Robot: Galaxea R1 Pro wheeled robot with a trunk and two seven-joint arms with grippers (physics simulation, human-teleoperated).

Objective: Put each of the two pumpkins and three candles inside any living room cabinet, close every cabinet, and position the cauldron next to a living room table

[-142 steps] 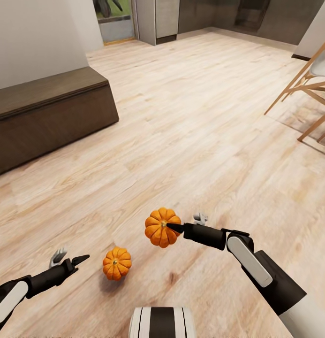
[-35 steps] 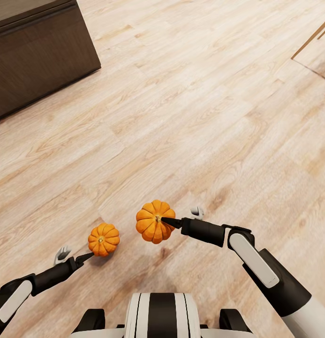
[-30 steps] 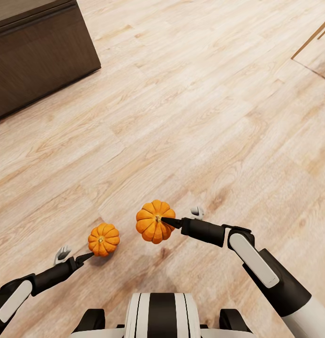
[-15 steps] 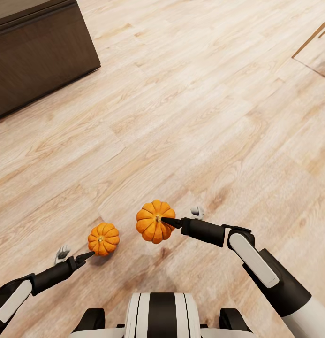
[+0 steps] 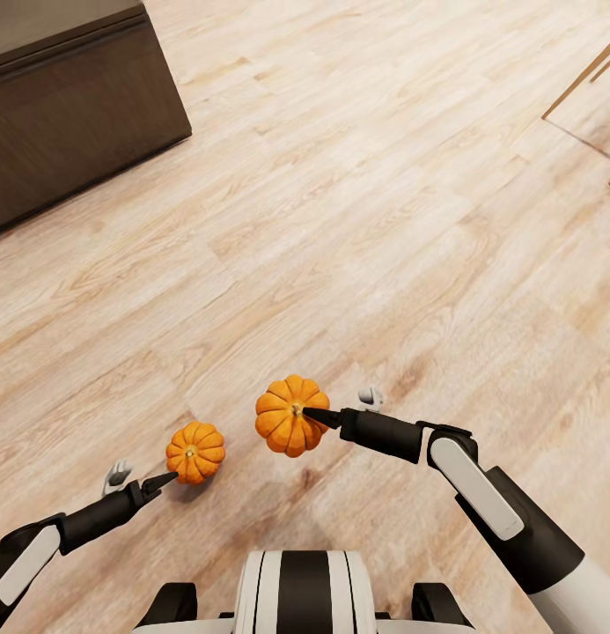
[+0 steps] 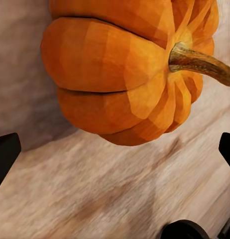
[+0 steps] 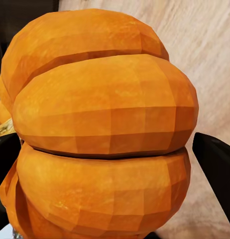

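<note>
Right gripper [image 5: 315, 416] clamps ribbed orange pumpkin [image 5: 286, 416] above floor [image 5: 357, 202].

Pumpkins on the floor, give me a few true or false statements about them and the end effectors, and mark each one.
1. The right end effector grips the larger-looking pumpkin. True.
2. The left end effector is shut on the smaller-looking pumpkin. False: its fingers are spread, and that pumpkin sits on the wooden floor just beyond them.
3. The dark-brown cabinet has a drawer pulled out. False: its visible end and front look closed.
4. In the head view, the floor pumpkin is nearer the robot's left arm than its right. True.
5. Both pumpkins lie inside the cabinet. False: both are out over the floor.
</note>
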